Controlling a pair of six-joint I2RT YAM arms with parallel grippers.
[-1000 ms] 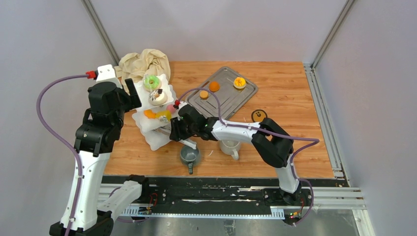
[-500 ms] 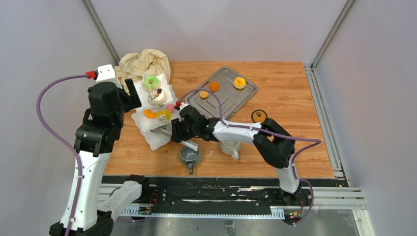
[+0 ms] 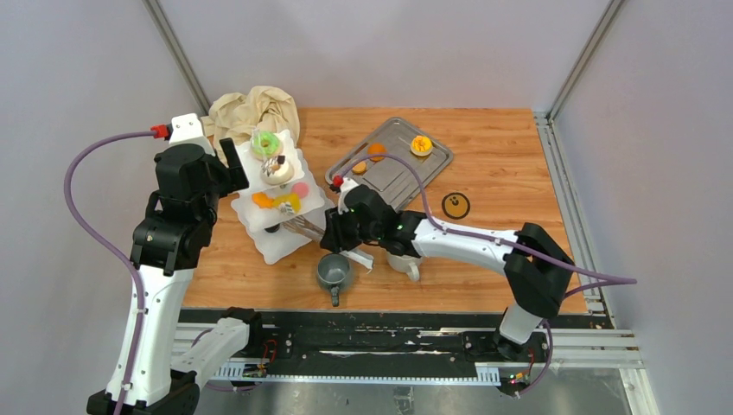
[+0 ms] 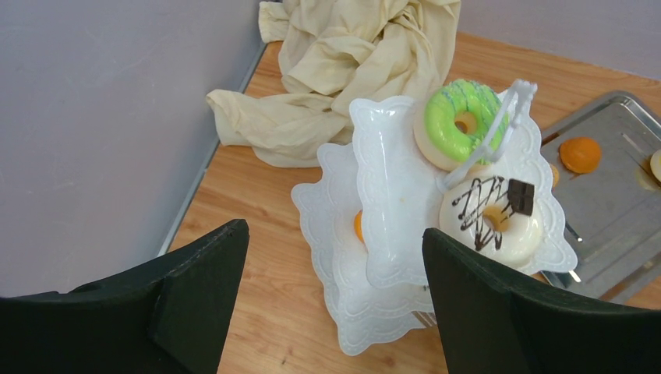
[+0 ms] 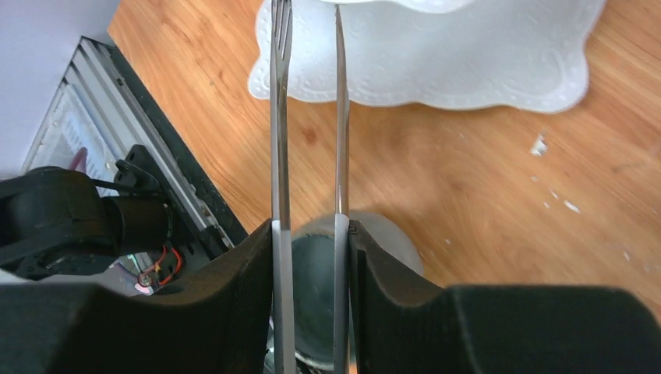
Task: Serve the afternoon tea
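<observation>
Right gripper (image 5: pixel 312 257) clamped on steel tongs (image 5: pixel 278 117), blades narrow, tips by stand (image 3: pixel 275 248). Left gripper (image 4: pixel 335 238) wide, holding nothing. Pastries (image 3: pixel 421 144) on tray (image 3: pixel 399 137), 2 o'clock of stand: probably light, soft, squashy. Best pinched gently across sides.

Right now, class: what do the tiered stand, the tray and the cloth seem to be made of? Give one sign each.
Three-tier stand: likely moulded white plastic, glossy, with embossed scalloped rims.
Tray: probably steel, grey sheen with reflections.
Cloth: beige fabric, matt, in soft crumpled folds.
</observation>
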